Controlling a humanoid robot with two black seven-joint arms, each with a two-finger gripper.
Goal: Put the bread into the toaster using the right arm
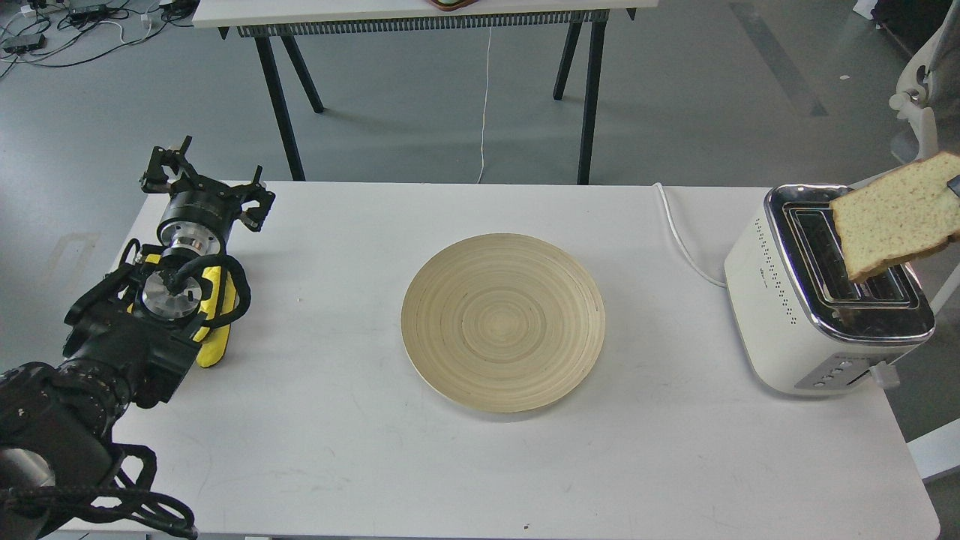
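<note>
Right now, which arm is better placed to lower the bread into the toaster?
Right. The bread already hangs tilted above the toaster slots at the right edge, though that gripper is barely visible. The left gripper is far across the table.

No text, brand, number or sign can be read anywhere in this view. The toaster (817, 300) carries a small dark mark on its cream side, just below the rows of dots, but it is too small to make out. The buttons on its near end show no legible symbols. The bread (896, 217), the round wooden plate (502, 322) and the white table (337, 450) bear no lettering.
</note>
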